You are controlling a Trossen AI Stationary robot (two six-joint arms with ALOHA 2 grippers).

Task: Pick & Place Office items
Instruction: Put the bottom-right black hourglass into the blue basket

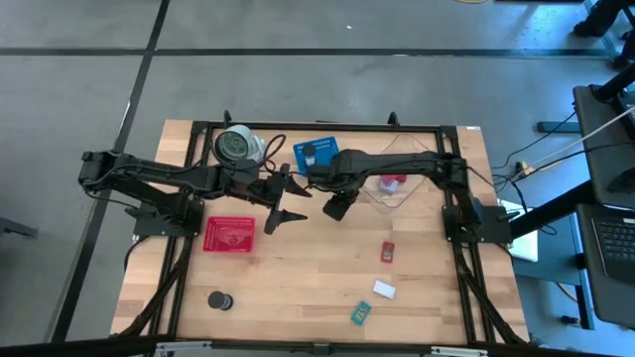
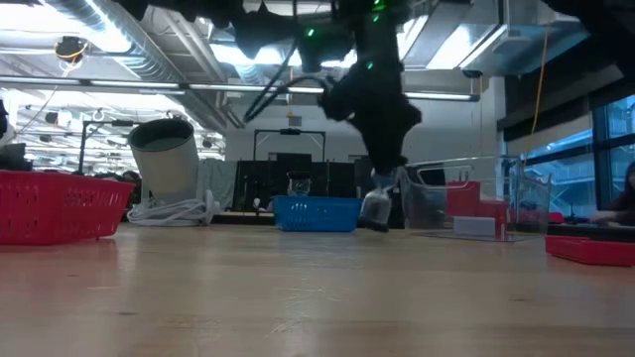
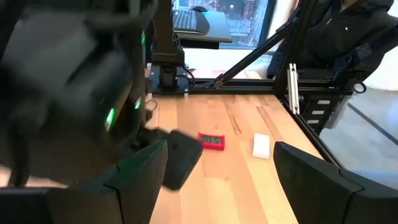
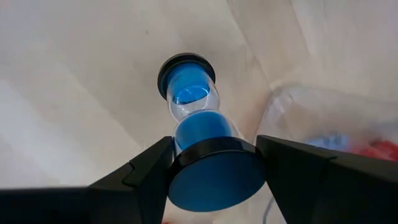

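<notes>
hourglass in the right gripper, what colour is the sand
Blue, with black end caps on the hourglass; the right wrist view shows it best.

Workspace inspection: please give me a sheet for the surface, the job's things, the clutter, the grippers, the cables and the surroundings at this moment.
Surface: wooden table, framed by black rails.
Job's things: blue sand timer held in the right gripper; red digital timer, white block, teal block and black spool loose on the table.
Clutter: red tray, blue basket, clear tub, grey-and-white cylinder.
Grippers: right gripper shut on the sand timer, near the clear tub; left gripper open, beside the red tray.
Cables: dark cable by the cylinder.
Surroundings: grey floor, desk with laptop on the right.
</notes>
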